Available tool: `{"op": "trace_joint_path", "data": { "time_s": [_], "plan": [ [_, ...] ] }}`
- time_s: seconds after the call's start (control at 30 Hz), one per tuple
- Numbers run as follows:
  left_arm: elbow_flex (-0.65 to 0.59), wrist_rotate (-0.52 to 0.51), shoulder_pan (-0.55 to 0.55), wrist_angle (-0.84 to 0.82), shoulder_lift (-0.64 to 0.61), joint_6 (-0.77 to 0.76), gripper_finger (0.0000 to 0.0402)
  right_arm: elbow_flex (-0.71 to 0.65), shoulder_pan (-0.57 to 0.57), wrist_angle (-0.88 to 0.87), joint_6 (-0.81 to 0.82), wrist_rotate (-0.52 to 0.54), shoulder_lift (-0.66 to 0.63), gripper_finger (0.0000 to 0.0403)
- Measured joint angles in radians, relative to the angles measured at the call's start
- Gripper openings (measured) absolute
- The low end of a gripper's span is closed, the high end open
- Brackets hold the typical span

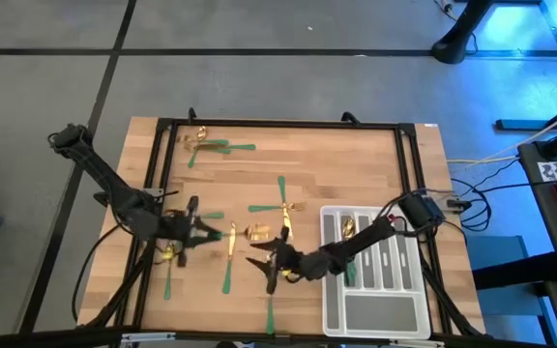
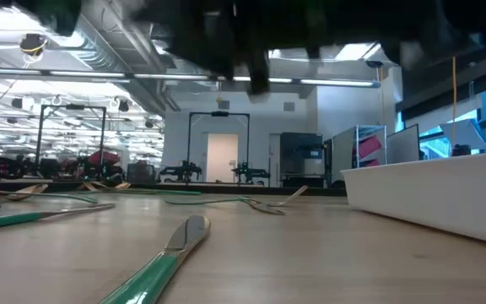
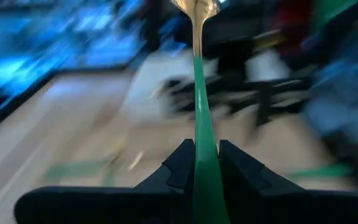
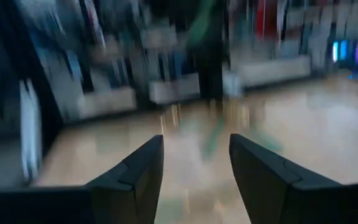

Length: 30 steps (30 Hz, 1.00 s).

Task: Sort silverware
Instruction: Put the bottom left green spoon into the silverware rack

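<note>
One spoon [image 3: 199, 93]: sitting pinched between the left gripper [image 3: 202, 163] fingers, above the table's [image 1: 356, 164] left side.
Look: gold bowl pointing away, slim green handle.
Right gripper [image 4: 196, 163]: hanging unclenched, gripping nothing, beside the tray [image 1: 375, 314].

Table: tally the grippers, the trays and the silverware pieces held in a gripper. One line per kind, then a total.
Grippers: 2, the left gripper and the right gripper
Divided tray: 1
Silverware held: 1, a green-handled piece in the left gripper; the right gripper is open and empty
Total: 4
</note>
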Motion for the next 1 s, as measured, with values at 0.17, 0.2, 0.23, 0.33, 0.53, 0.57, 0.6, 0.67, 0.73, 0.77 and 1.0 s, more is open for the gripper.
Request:
{"op": "trace_joint_path", "data": {
  "time_s": [0.17,0.2,0.23,0.33,0.53,0.57,0.6,0.67,0.73,0.77,1.0],
  "plan": [
    [0.000,0.122,-0.040,0.264,0.010,0.219,0.0051,0.035,-0.029,0.223,-0.163,-0.299,-0.014,0.0186],
    [0.000,0.134,-0.042,0.297,0.017,0.244,0.0052,0.055,-0.031,0.238,-0.180,-0.326,-0.020,0.0186],
    [0.000,0.146,-0.043,0.330,0.025,0.266,0.0052,0.076,-0.031,0.233,-0.202,-0.337,-0.028,0.0186],
    [0.000,0.181,-0.043,0.408,0.055,0.314,0.0052,0.168,-0.029,0.180,-0.328,-0.339,-0.032,0.0186],
    [0.001,0.190,-0.044,0.498,0.122,0.361,0.0053,0.378,-0.030,-0.062,-0.469,-0.264,-0.031,0.0186],
    [0.001,0.190,-0.044,0.505,0.130,0.362,0.0053,0.407,-0.030,-0.120,-0.482,-0.266,-0.031,0.0186],
    [0.001,0.190,-0.044,0.507,0.135,0.361,0.0053,0.437,-0.030,-0.183,-0.495,-0.272,-0.031,0.0186],
    [0.001,0.190,-0.044,0.507,0.143,0.361,0.0053,0.482,-0.030,-0.283,-0.499,-0.277,-0.031,0.0182],
    [0.001,0.190,-0.044,0.508,0.146,0.360,0.0054,0.511,-0.025,-0.353,-0.499,-0.259,-0.031,0.0169],
    [0.001,0.190,-0.044,0.508,0.146,0.360,0.0054,0.518,-0.022,-0.371,-0.498,-0.246,-0.031,0.0159],
    [0.001,0.193,-0.045,0.505,0.146,0.358,0.0054,0.521,-0.007,-0.400,-0.498,-0.174,-0.031,0.0054]
  ]
}}
